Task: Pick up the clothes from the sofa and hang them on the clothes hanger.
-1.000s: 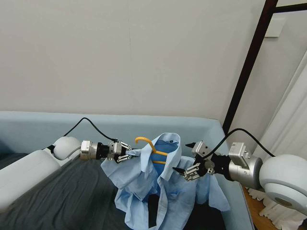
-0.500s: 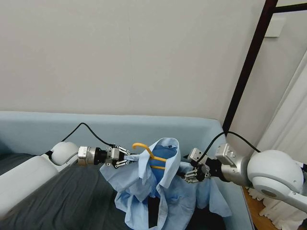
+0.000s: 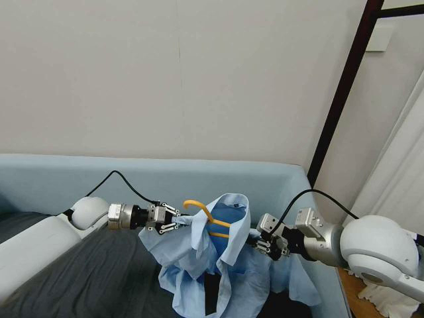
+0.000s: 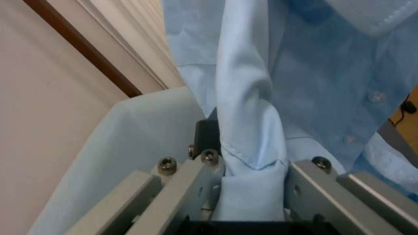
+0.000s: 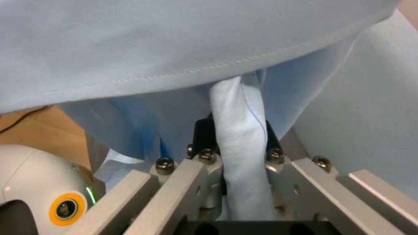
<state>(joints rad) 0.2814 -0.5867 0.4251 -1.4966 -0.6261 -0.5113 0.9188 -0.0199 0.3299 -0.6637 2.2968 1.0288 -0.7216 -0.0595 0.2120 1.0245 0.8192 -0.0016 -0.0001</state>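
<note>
A light blue shirt (image 3: 225, 265) hangs on a yellow hanger (image 3: 199, 209) above the sofa, its tails drooping onto the dark seat. My left gripper (image 3: 173, 220) is shut on the shirt's left shoulder fabric (image 4: 251, 161), beside the hanger's hook. On the other side my right gripper (image 3: 264, 244) is shut on a bunched fold of the shirt (image 5: 238, 142) at its right shoulder. Both arms hold the garment stretched between them. The hanger's lower bar is visible in the open collar.
The pale blue sofa back (image 3: 79, 175) runs behind the shirt, with a dark grey seat cushion (image 3: 99, 278) below. A dark wooden rack post (image 3: 341, 86) rises at the right, near a white curtain (image 3: 404, 165). A plain wall stands behind.
My right gripper has moved left and down and taken hold of the shirt's right side. The shirt and hanger sank a little, and my left gripper drew slightly left.
</note>
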